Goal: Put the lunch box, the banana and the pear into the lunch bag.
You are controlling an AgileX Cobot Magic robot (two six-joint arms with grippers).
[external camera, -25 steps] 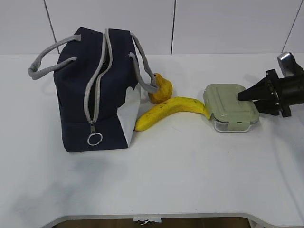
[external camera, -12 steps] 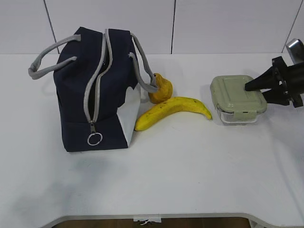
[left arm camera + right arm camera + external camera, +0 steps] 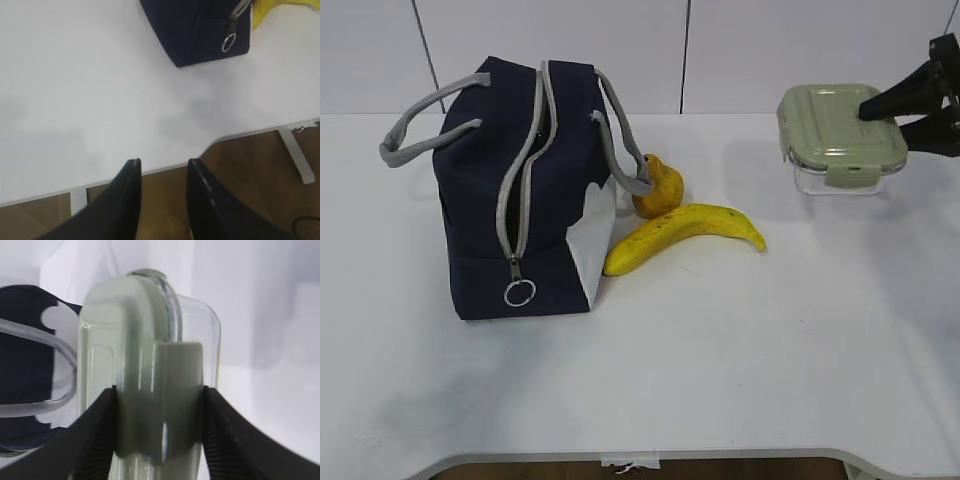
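Lifted clear of the bench, the lunch box (image 3: 840, 135) now hangs above the far right edge, pinched in the right gripper (image 3: 910, 108).

Bag (image 3: 525, 190) sits near the far left corner, zipper already undone, so packing need not wait on opening it; banana (image 3: 685, 235) and pear (image 3: 657, 187) lie unmoved beside it. Left gripper (image 3: 162, 197), slightly parted and empty, hovers over the near left edge.

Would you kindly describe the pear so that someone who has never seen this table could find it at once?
Start at the big navy lunch bag on the left of the white table. Just past its right end, by the drooping grey handle, sits the pear. It is small, rounded and orange-yellow with a narrow top, unlike the long curved banana lying in front of it.
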